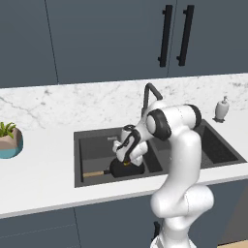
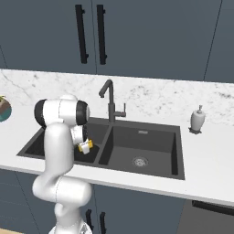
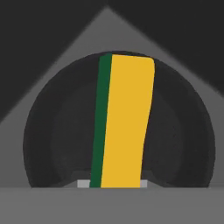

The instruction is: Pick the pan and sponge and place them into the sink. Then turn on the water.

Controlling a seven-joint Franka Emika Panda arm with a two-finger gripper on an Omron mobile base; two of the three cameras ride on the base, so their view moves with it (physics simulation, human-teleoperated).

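The claw (image 1: 127,161) is clenched on the sponge (image 3: 124,122), which lies across the line of the fingers with its yellow face toward the hand camera and the green layer showing as a thin edge strip. Straight beyond the sponge lies the pan (image 3: 183,140), its round black bowl centred under the claw, so the drop path runs directly down onto it. The pan sits in the left basin of the sink (image 1: 92,145), its wooden handle (image 1: 94,173) pointing away from the claw toward the basin's front left. Behind the claw rises the faucet (image 1: 151,93), apparently dry, the likely later target.
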